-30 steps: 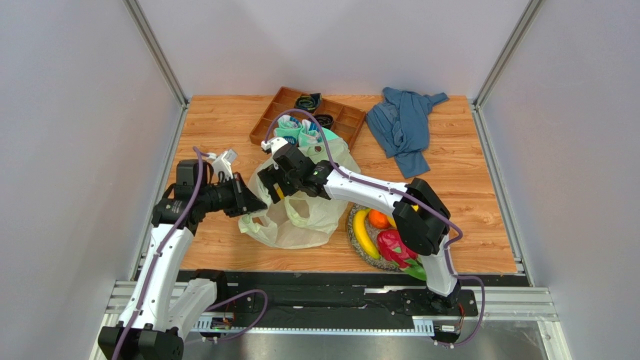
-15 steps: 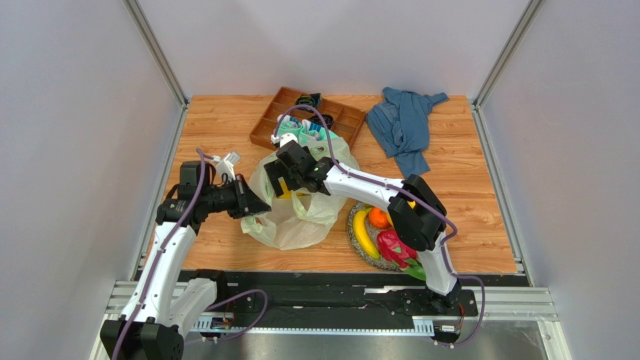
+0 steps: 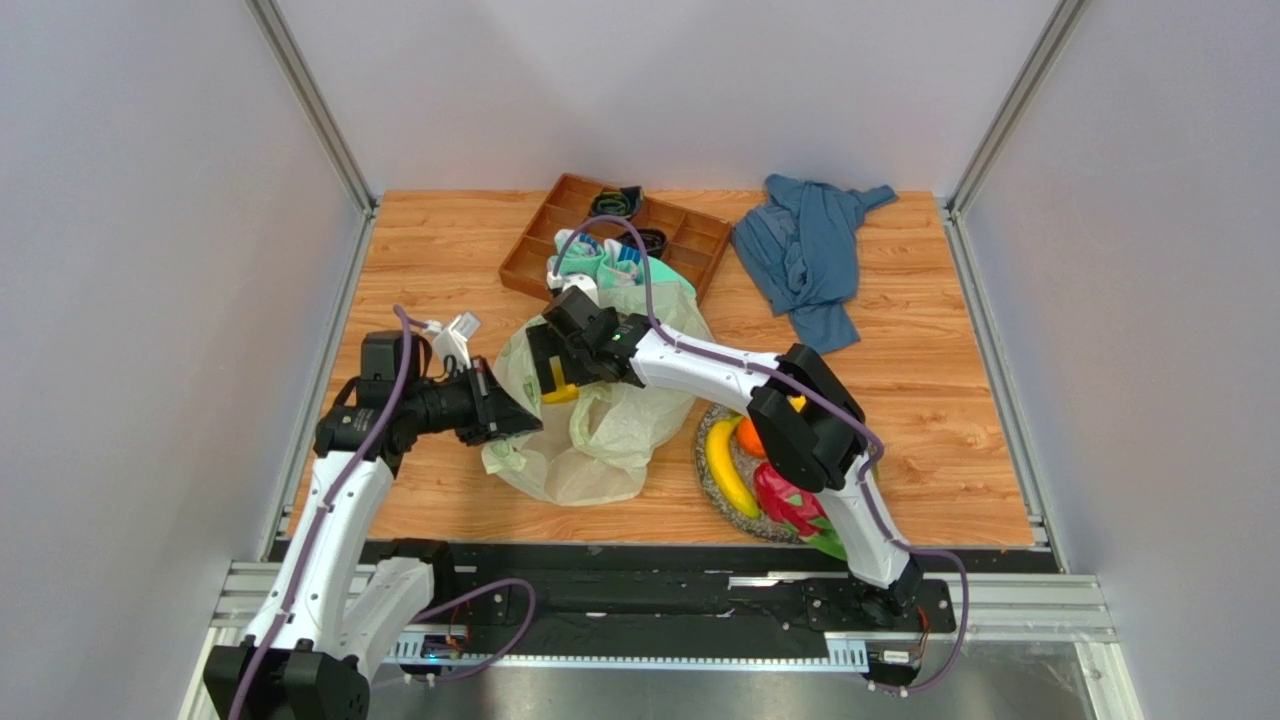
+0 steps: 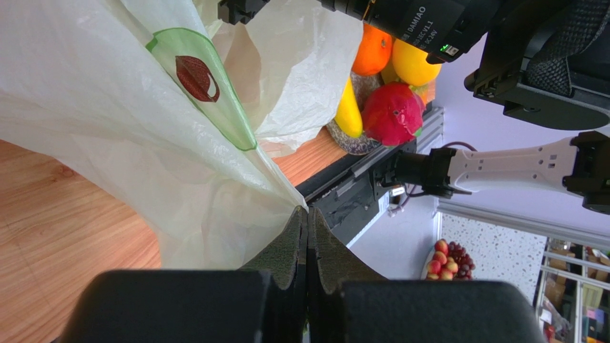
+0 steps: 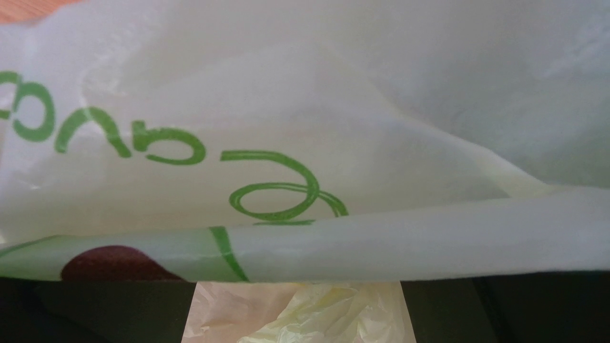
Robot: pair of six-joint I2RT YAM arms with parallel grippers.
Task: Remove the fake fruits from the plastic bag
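Left wrist cam shows what the overhead can't: left gripper (image 4: 308, 214) clenched on a fold of the plastic bag (image 4: 143, 143). Right wrist cam is just pale film with green print. My right gripper (image 3: 553, 378) is spread wide at the bag's mouth, mid-table. Fake fruits (image 3: 727, 468) sit on a plate (image 3: 747, 522) beside it. Wooden table (image 3: 451, 255), grey walls (image 3: 150, 300).

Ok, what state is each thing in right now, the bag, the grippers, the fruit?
plastic bag, rumpled, one edge pinched
left gripper, shut on the bag's edge
right gripper, open, at the bag's mouth
fake fruits, several out, piled in the woven dish
blue cloth, crumpled
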